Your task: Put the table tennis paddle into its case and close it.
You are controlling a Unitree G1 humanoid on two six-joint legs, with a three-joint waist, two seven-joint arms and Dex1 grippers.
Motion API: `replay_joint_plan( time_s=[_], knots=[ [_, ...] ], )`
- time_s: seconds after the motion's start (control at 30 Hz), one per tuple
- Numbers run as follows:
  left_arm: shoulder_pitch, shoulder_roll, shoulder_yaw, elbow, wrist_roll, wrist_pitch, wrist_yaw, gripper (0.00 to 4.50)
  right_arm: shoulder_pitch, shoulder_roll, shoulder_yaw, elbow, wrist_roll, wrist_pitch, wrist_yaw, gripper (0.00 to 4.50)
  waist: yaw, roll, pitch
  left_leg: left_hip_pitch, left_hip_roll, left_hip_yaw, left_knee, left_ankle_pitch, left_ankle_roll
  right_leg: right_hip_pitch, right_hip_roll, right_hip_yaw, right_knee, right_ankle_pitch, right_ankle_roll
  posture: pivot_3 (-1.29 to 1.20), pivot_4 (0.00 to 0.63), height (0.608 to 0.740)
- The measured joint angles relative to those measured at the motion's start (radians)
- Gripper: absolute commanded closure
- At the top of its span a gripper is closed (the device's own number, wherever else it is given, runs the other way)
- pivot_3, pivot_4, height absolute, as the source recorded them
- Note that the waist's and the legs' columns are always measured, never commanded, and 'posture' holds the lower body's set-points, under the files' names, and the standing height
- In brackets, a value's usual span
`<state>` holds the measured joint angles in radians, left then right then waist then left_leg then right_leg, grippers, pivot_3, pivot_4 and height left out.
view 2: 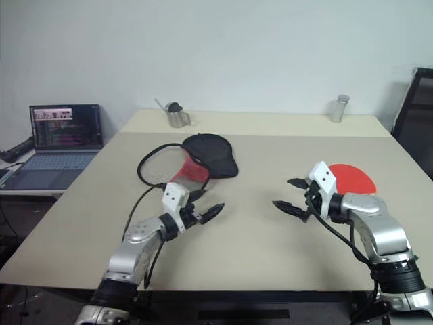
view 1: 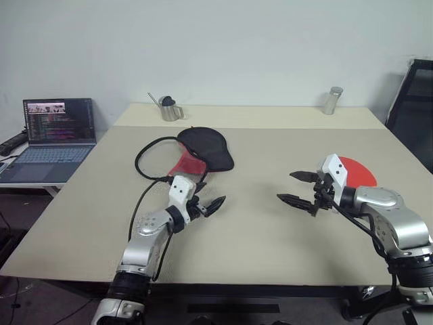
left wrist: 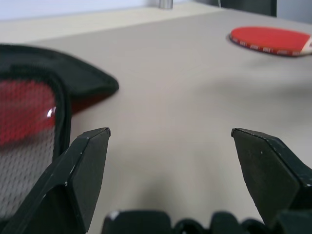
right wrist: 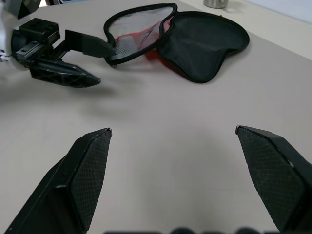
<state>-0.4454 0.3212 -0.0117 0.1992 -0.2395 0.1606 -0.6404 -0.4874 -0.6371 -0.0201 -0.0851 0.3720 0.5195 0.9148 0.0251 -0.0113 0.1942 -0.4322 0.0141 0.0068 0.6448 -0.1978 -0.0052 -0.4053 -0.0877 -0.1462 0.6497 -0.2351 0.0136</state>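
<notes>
The red-faced round wooden paddle [view 1: 357, 172] lay flat on the beige bench [view 1: 257, 230] behind the open, empty right gripper [view 1: 298, 188]; stiff and light, it looked best taken by its handle. The soft black-and-red fabric case [view 1: 203, 152] lay unzipped beside the open left gripper [view 1: 210, 198].

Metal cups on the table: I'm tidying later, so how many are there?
2. One cup with a handle and spoon stands at the far left edge; a plain one stands at the far right.
</notes>
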Motion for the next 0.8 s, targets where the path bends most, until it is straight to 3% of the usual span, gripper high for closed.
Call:
replay_joint_plan(
  time_s=[0.4,0.8],
  knots=[
    [0.02,0.014,0.038,-0.045,0.115,-0.033,0.204,0.13,-0.034,-0.025,-0.007,-0.137,0.143,0.145,0.021,0.01,-0.001,0.0,0.0,0.0,0.0,-0.003,0.001,0.0,0.0,0.0,0.0,0.001,0.0,0.001,0.0,0.0,0.15,0.74],
    [-0.261,-0.054,0.033,0.381,0.213,-0.111,0.325,0.13,-0.026,-0.029,-0.013,-0.138,0.143,0.142,-0.003,0.01,0.0,-0.001,0.001,0.0,-0.001,0.001,0.0,0.0,0.0,0.0,0.0,0.0,-0.001,0.001,0.001,0.0,0.15,0.74]
  ],
)
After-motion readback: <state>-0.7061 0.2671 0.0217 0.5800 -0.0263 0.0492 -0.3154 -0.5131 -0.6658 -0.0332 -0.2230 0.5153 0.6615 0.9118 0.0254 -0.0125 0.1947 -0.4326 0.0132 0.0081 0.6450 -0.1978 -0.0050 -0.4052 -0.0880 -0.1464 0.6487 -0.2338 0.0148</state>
